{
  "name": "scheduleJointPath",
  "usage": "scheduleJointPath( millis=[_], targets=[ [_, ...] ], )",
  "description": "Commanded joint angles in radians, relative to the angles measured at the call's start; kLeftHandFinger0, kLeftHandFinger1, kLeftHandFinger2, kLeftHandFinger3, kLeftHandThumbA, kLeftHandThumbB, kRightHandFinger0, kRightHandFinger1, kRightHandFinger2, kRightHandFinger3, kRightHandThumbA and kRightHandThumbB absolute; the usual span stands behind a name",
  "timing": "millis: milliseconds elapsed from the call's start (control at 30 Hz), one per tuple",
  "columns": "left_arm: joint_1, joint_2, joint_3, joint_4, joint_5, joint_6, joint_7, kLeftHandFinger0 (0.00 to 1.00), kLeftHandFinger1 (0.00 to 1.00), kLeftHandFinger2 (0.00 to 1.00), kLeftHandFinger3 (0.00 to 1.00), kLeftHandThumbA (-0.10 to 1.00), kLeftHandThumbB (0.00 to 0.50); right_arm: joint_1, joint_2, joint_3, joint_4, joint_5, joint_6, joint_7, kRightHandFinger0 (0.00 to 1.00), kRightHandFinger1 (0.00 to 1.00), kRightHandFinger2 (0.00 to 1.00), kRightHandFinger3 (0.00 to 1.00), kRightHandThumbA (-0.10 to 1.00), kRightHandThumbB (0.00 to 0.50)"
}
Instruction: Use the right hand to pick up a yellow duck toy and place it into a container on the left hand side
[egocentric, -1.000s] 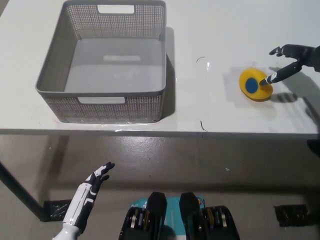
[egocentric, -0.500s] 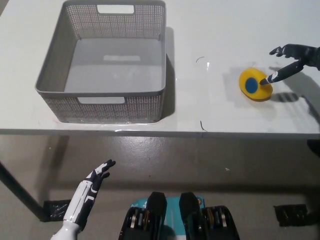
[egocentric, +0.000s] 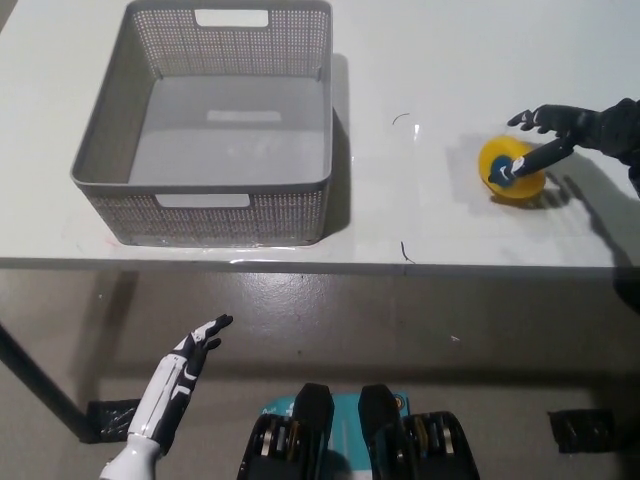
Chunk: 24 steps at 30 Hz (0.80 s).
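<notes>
A: What is on the white desk (egocentric: 450, 240) in this steep downward head view?

B: Two things. A grey, perforated plastic basket with cut-out handles (egocentric: 205, 130) sits on the robot's left part of the desk, open and with nothing inside. A small, rounded yellow duck toy with a blue patch on its top (egocentric: 512, 170) lies well apart from it, near the right end of the desk.

A: Where is the black right hand (egocentric: 548, 135)?

B: It reaches in from the right edge, over the far-right side of the toy. Its fingers (egocentric: 528, 160) are spread apart, not closed on anything. One lies slanted across the toy's top with its tip on the blue patch. The others point left, just beyond the toy's far edge. Nothing is held yet.

A: Which way does the toy lie from that hand?

B: Just below and to the left of the palm, under the fingers. The toy looks nearly round from above, so I cannot tell a long axis. The right hand is by far the nearer one, and I judge it only needs to close around the toy.

A: And the white left hand (egocentric: 190, 352)?

B: It rests low at the lower left, below the desk's front edge, fingers loosely apart and holding nothing.
</notes>
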Motion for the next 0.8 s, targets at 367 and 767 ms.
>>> scheduleJointPath(
  millis=[367, 767],
  targets=[
    [-0.023, 0.013, -0.001, -0.016, 0.015, -0.025, -0.002, 1.00, 1.00, 0.95, 1.00, 1.00, 0.500, -0.047, 0.012, -0.007, 0.037, 0.013, -0.034, -0.024, 1.00, 1.00, 1.00, 1.00, 1.00, 0.499],
    [-0.024, 0.016, 0.006, -0.012, 0.001, -0.034, -0.002, 1.00, 0.99, 0.94, 1.00, 1.00, 0.500, 0.020, 0.047, -0.013, 0.075, 0.027, -0.025, -0.032, 1.00, 1.00, 1.00, 1.00, 0.95, 0.489]
  ],
)
